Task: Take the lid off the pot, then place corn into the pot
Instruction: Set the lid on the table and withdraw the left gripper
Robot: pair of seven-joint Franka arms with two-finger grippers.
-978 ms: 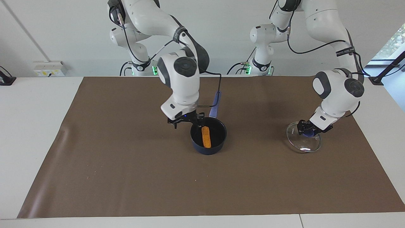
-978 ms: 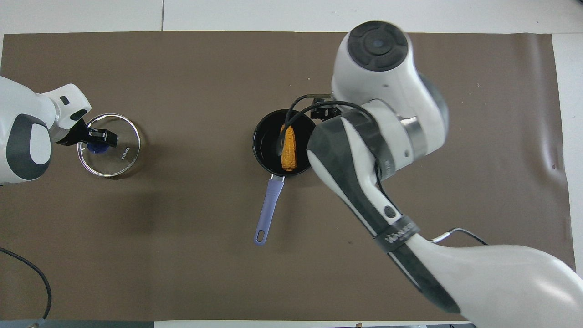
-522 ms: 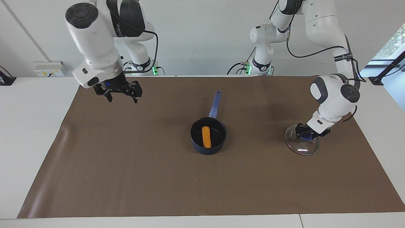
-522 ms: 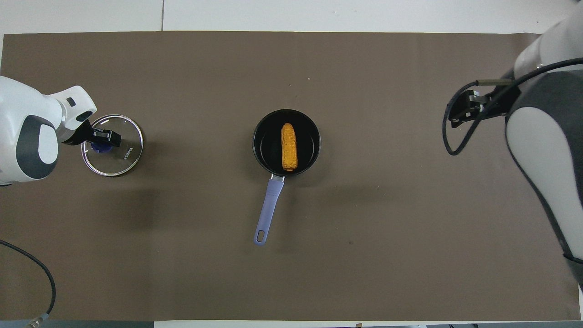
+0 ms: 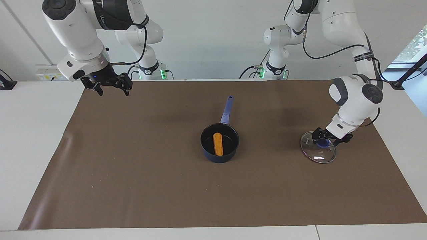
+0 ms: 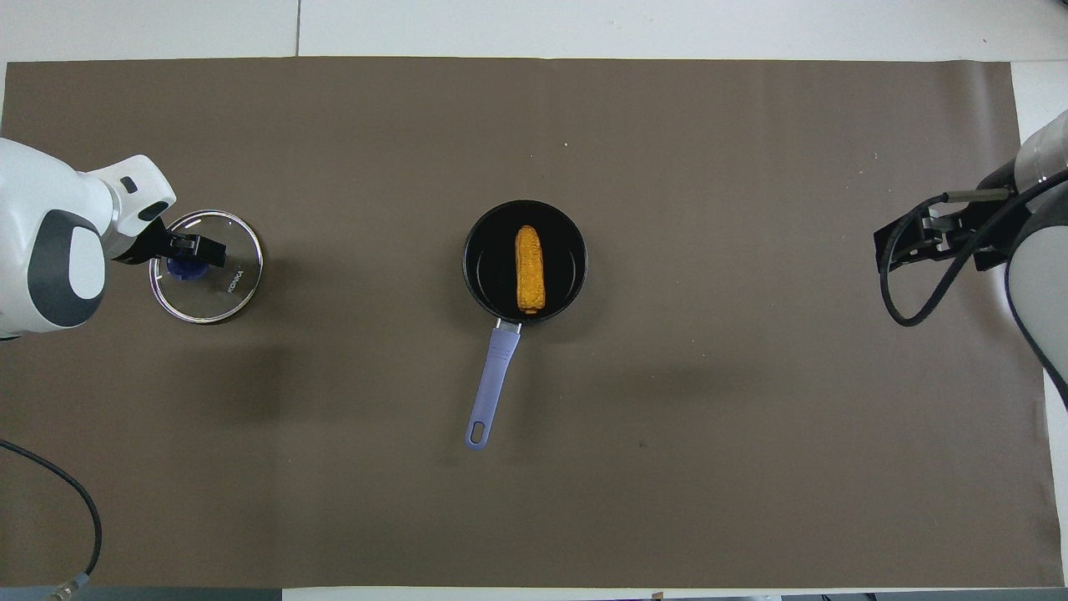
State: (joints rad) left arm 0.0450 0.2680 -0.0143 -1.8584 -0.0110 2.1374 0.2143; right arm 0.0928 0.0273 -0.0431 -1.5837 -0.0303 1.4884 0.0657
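Observation:
The dark blue pot (image 5: 231, 144) stands uncovered mid-mat, its light blue handle (image 5: 226, 110) pointing toward the robots. The yellow-orange corn (image 5: 217, 144) lies inside it; pot (image 6: 486, 263) and corn (image 6: 529, 269) also show in the overhead view. The glass lid (image 5: 318, 154) lies flat on the mat toward the left arm's end. My left gripper (image 5: 325, 141) is open at its blue knob (image 6: 182, 268), low over the lid (image 6: 221, 288). My right gripper (image 5: 113, 91) is open and empty, raised over the mat's edge at the right arm's end, also in the overhead view (image 6: 886, 249).
A brown mat (image 5: 133, 186) covers most of the white table (image 5: 30, 140). A black cable (image 6: 905, 309) hangs from the right wrist.
My right gripper has left the pot, empty, and swung up toward the right arm's end of the table. My left gripper has opened and let go of the lid, which lies flat on the mat.

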